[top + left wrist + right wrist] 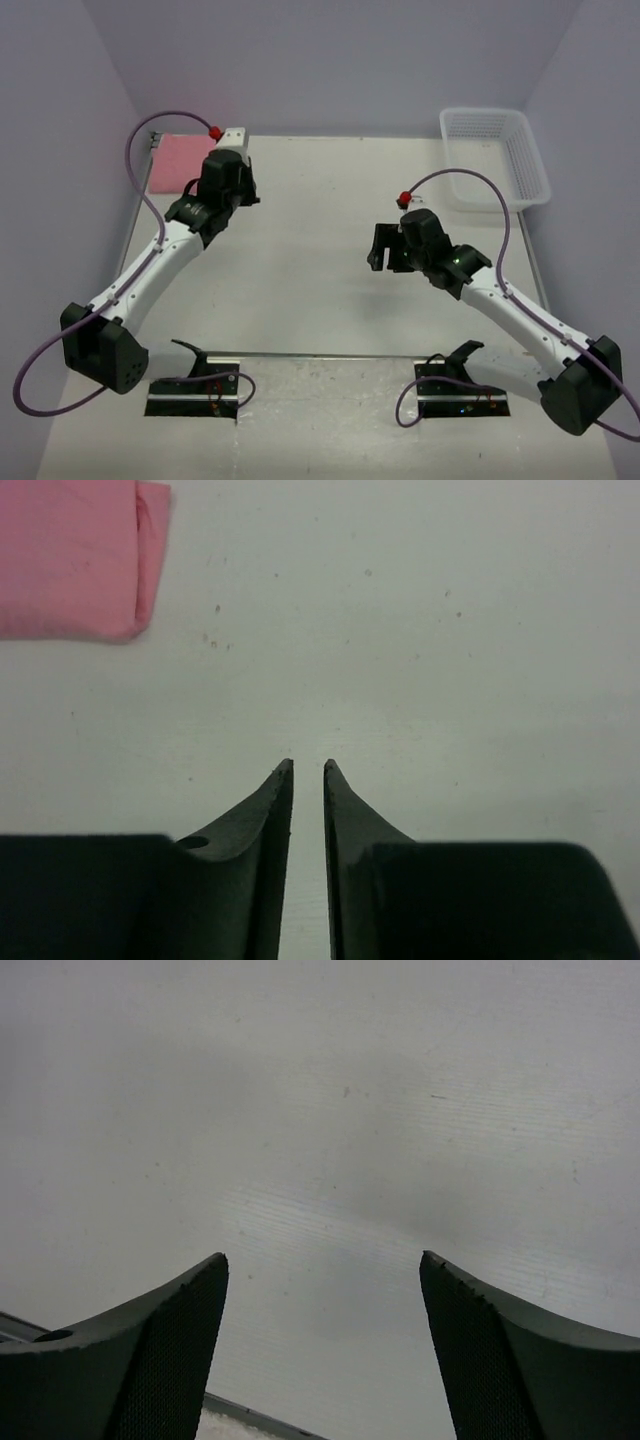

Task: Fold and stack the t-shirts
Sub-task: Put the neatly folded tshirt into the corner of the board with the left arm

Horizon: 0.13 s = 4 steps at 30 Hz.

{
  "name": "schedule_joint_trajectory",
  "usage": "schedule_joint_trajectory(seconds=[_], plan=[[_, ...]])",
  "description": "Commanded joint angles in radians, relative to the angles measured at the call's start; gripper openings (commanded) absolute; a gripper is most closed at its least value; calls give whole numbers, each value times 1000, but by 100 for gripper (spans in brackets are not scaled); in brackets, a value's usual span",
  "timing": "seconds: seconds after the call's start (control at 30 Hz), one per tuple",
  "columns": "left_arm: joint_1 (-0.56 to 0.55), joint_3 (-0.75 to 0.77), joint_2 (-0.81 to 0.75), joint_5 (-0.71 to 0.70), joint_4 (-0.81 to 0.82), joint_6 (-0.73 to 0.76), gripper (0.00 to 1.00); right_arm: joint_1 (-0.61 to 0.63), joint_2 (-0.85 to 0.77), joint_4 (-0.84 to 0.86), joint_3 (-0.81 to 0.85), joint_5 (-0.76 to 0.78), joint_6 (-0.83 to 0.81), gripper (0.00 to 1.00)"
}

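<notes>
A salmon-pink t-shirt (174,164) lies folded in a flat rectangle at the table's far left corner. It also shows in the left wrist view (70,560), at the upper left. My left gripper (238,190) hangs over the bare table just right of the shirt, apart from it. In the left wrist view the left gripper (308,770) has its jaws almost together with only a thin slit, nothing between them. My right gripper (385,250) is near the table's middle right. In the right wrist view the right gripper (323,1260) is wide open and empty above bare table.
A white plastic mesh basket (495,155) stands at the far right corner, and nothing shows inside it. Walls close off the left, back and right sides. Two black mounts (195,385) sit by a metal strip at the near edge.
</notes>
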Motion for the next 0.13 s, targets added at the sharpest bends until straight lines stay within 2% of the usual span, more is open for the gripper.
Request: schedule_joint_trajectory(seconds=[0.0,0.03,0.1], plan=[[-9,-89,-73,16,35,-10,19,-2,-54,120,-15,-43,-32,79],[-13,-100,-82,15,33,-10,25,-2,-51,111,-10,-51,-29,78],[-20,-123,-111,12,27,-4,31,0,-36,91,14,-19,-32,79]])
